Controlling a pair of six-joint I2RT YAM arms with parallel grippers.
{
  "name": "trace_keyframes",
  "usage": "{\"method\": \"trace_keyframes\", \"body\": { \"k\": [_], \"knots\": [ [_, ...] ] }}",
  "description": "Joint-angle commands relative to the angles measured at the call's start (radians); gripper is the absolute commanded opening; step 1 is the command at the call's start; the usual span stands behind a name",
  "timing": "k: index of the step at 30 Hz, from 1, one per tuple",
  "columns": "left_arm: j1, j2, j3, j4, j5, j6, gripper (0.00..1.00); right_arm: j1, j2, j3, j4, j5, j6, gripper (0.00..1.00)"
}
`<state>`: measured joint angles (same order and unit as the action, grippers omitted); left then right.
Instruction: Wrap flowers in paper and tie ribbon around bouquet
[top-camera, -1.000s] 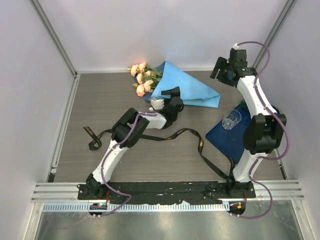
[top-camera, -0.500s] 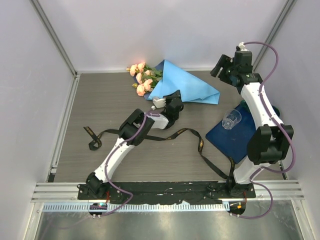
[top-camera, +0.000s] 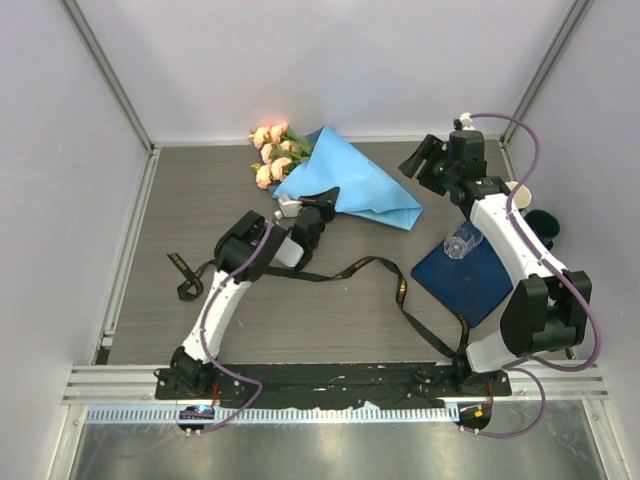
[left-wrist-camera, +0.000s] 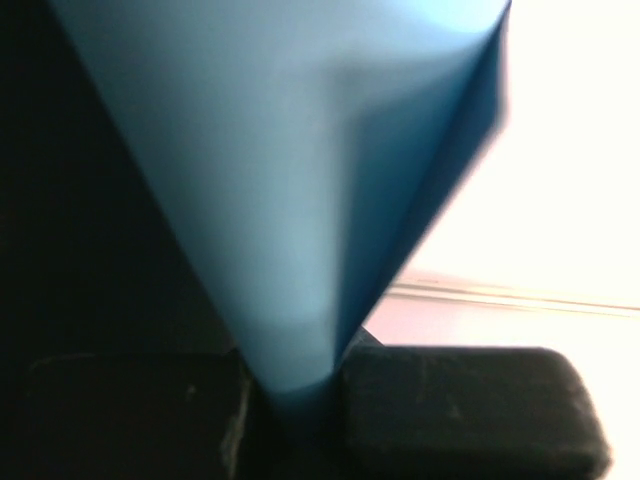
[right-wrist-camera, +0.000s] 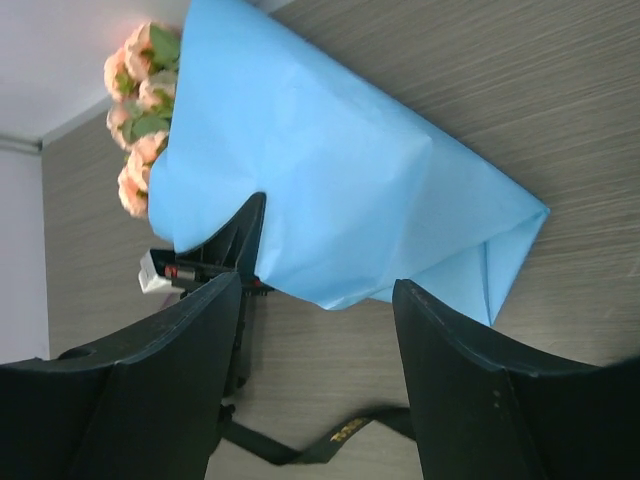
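Since a second ago the bouquet (top-camera: 345, 185) has slid left, and the left gripper (left-wrist-camera: 290, 410), then open, is now clamped on the near edge of the paper (left-wrist-camera: 280, 200). Nearest, the ribbon (top-camera: 370, 265) lies loose on the table (top-camera: 190, 210), passing under the left arm. At right, a clear cup (top-camera: 462, 240) lies on the navy mat (top-camera: 460, 290). The right gripper (right-wrist-camera: 315, 290) hovers over the cone's narrow end, jaws wide, holding nothing. Farthest, the flowers (top-camera: 268, 155) stick out near the back wall.
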<state>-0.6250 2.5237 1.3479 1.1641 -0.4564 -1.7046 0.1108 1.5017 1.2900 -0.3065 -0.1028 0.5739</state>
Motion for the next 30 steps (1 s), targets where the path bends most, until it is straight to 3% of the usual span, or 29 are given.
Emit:
{"method": "trace_keyframes", "body": {
  "k": [1,6,10,14,18,22,25,29,30],
  "knots": [
    [0.074,-0.163,-0.180,0.020,0.212,0.000,0.00,0.105,-0.069,-0.044,0.034,0.017,-0.035,0.68],
    [0.177,-0.321,-0.407,-0.006,0.497,0.042,0.00,0.139,-0.077,-0.063,-0.028,-0.005,-0.054,0.68],
    [0.280,-0.436,-0.539,-0.011,0.836,0.074,0.00,0.150,-0.089,-0.080,-0.048,0.028,-0.088,0.68],
    [0.402,-0.430,-0.570,0.034,1.127,0.022,0.00,0.168,-0.080,-0.100,-0.046,0.031,-0.095,0.68],
    [0.485,-0.382,-0.610,0.224,1.263,-0.073,0.00,0.220,-0.060,-0.110,-0.057,0.049,-0.124,0.67],
    [0.545,-0.373,-0.589,0.220,1.433,-0.066,0.00,0.260,-0.063,-0.164,-0.057,0.060,-0.141,0.67],
    [0.571,-0.404,-0.586,0.186,1.542,-0.025,0.00,0.280,-0.054,-0.211,-0.020,0.005,-0.163,0.67],
    [0.619,-0.485,-0.618,-0.101,1.599,0.190,0.00,0.293,-0.020,-0.247,0.067,-0.156,-0.166,0.73],
    [0.622,-0.505,-0.628,-0.172,1.599,0.242,0.00,0.291,-0.008,-0.262,0.158,-0.210,-0.164,0.78]
  ]
}}
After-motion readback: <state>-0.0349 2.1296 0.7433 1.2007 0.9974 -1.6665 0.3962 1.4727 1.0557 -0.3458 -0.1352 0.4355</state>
